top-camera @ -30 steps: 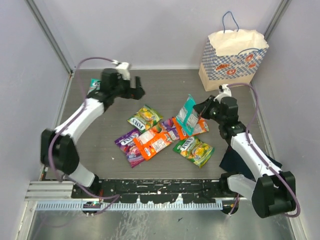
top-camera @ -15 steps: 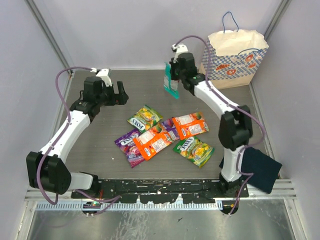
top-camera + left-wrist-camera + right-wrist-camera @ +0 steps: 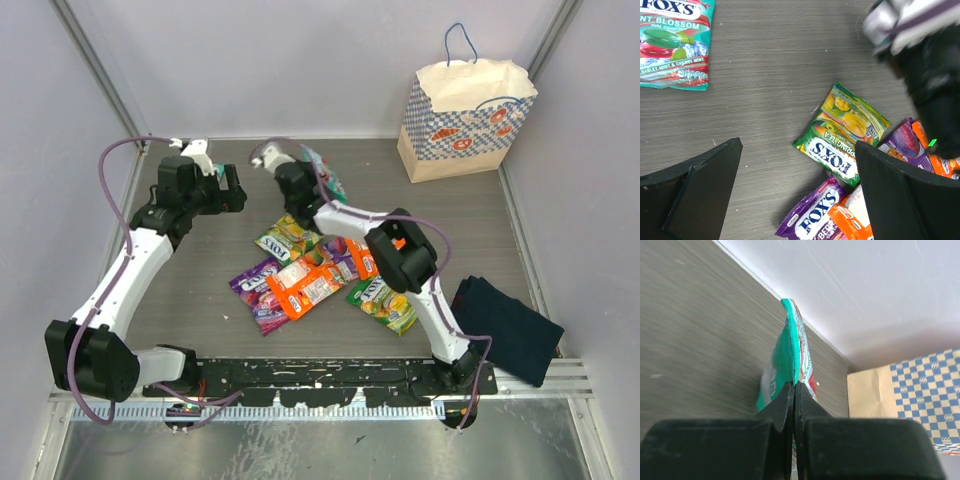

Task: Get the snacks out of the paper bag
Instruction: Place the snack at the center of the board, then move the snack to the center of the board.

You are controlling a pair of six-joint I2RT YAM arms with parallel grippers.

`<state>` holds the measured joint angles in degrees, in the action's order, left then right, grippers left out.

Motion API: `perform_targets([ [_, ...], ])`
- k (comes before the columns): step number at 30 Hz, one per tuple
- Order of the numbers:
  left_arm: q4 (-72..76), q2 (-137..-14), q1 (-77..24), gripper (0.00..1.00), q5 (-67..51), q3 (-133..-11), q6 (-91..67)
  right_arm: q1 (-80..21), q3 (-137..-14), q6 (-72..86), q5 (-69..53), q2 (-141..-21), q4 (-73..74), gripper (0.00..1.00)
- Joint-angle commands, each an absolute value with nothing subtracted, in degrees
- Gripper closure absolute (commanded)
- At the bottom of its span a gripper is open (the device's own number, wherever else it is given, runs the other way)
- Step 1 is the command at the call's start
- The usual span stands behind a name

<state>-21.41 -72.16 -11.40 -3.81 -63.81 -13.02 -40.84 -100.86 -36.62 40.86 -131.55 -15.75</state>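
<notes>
1. The right end effector [image 3: 794, 389] is clenched on the edge of a teal packet [image 3: 789, 352]. It holds the packet edge-up above the far middle of the surface [image 3: 200, 280].
2. The left end effector [image 3: 232, 190] is released, fingers spread wide with nothing between them, hovering over the far left of the surface.
3. Beneath it a second teal packet [image 3: 674, 42] lies flat, apart from a green-yellow packet [image 3: 842, 132].
4. At mid-surface a purple packet [image 3: 257, 287], an orange packet [image 3: 305, 287] and another green-yellow packet [image 3: 392, 305] lie in a loose, overlapping pile.
5. The paper bag [image 3: 465, 115] stands upright in the far right corner, well apart from the pile.
6. A navy cloth [image 3: 505, 325] lies at the near right.
</notes>
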Motion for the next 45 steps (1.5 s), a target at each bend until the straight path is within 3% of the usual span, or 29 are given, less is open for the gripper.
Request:
perform_targets([
  [1,-21.28,-69.96,-10.76,0.02,-1.39,-63.85,-12.69,-48.02,-101.16,-45.94,48.62,-131.23,-31.34,0.99],
  [3,-21.89,-69.51,-10.49,0.02,0.11,-63.76,-12.66,-49.36,-101.44,-42.11,47.19,-131.35,-28.33,0.99],
  [5,-21.98,-69.21,-9.88,0.02,0.55,-63.57,-12.63,-49.53,-101.80,-34.60,40.14,-130.17,-19.37,0.92],
  [6,-21.96,-69.10,-9.78,0.02,0.31,-63.49,-12.65,-49.21,-101.86,-30.96,34.70,-129.28,-14.32,0.82],
  [9,-21.98,-68.58,-9.67,0.02,-0.10,-63.58,-12.55,-46.76,-100.04,-21.67,18.22,-124.66,-4.91,0.34],
  [12,-20.66,-67.81,-9.67,0.02,-0.11,-62.97,-12.31,-43.67,-94.76,-14.44,6.77,-118.65,-4.15,0.13],
  [14,-19.97,-67.68,-9.63,0.02,0.01,-62.92,-12.04,-41.64,-89.90,-10.65,1.23,-114.15,-5.97,0.07],
  [21,-16.35,-76.29,-10.34,0.02,-10.87,-64.54,-7.77,-29.99,-68.45,11.57,-17.78,-97.45,-24.27,0.05],
  [24,-16.83,-82.76,-13.47,0.02,-10.04,-67.54,-5.75,-24.44,-60.54,22.54,-26.82,-94.05,-35.55,0.05],
  [28,-16.07,-89.22,-19.55,0.02,-8.91,-72.99,-5.92,-21.76,-56.96,25.72,-26.52,-91.03,-36.59,0.05],
  [33,-19.41,-101.29,-27.40,0.02,4.43,-85.48,-9.43,-19.75,-55.44,27.93,-23.51,-89.65,-34.45,0.05],
  [39,-26.30,-116.56,-28.17,0.02,20.88,-100.44,-11.76,-16.98,-50.85,30.46,-24.67,-86.93,-36.08,0.05],
  [45,-27.71,-122.73,-18.77,0.05,1.21,-106.43,-12.94,-14.88,-48.11,31.07,-25.81,-85.62,-37.81,0.05],
])
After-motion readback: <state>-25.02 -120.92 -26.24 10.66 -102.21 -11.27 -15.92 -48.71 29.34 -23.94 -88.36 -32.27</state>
